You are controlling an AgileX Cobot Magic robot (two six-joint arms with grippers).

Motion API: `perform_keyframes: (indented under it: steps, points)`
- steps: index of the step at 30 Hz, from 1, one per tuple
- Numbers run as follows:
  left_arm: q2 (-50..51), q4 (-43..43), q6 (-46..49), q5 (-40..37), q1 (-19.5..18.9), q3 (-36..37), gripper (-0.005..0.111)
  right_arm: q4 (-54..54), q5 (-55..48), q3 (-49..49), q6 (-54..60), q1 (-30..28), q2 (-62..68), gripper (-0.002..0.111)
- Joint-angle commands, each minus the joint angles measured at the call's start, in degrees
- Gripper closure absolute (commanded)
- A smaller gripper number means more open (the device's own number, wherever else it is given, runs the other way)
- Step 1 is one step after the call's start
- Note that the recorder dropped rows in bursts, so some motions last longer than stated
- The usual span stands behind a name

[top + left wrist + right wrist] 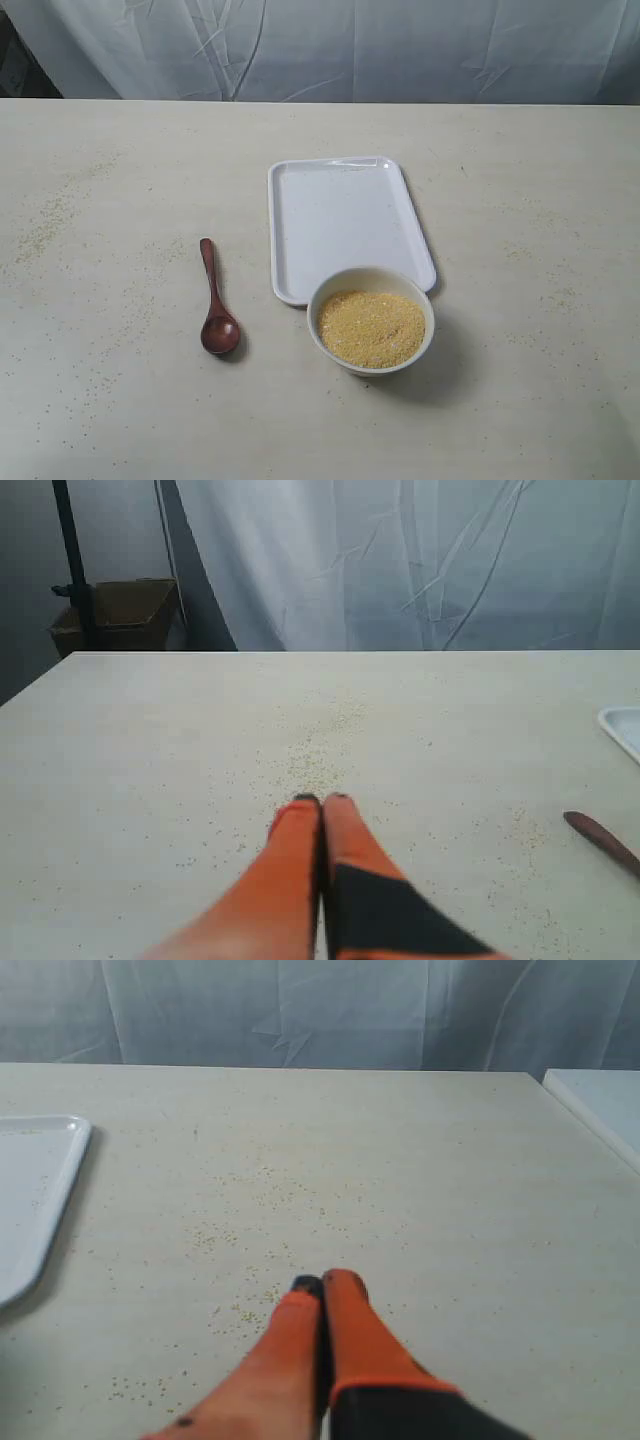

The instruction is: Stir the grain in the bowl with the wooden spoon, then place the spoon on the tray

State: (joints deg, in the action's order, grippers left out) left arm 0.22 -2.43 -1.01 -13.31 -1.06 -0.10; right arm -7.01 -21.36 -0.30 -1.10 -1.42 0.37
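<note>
The dark reddish-brown wooden spoon (214,300) lies on the table left of the tray, scoop toward the front edge; its handle tip (603,842) shows in the left wrist view. A cream-white bowl (371,319) holds yellow grain (371,327) and stands at the near end of the white tray (345,222), whose corner (35,1195) appears in the right wrist view. Neither arm shows in the exterior view. My left gripper (322,801) is shut and empty above the bare table. My right gripper (324,1283) is shut too, holding nothing.
Loose grains are scattered over the pale table (110,380), thickest at the far left (45,225). A white curtain (330,45) hangs behind. A cardboard box (115,615) sits beyond the table's far corner. Another white surface (600,1095) stands to one side.
</note>
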Motion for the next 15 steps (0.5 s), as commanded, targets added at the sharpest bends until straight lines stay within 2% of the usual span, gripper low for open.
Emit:
perform_keyframes:
  steps: [1,15]
  points:
    - [-0.2,-2.2,0.0,1.5,-0.1,0.1,0.107,0.0,0.5,0.3,0.0,-0.3,-0.4,0.108]
    - [-0.2,-1.2,-0.3,28.4,-0.1,0.1,0.107,0.0,0.5,0.3,0.0,-0.3,-0.4,0.108]
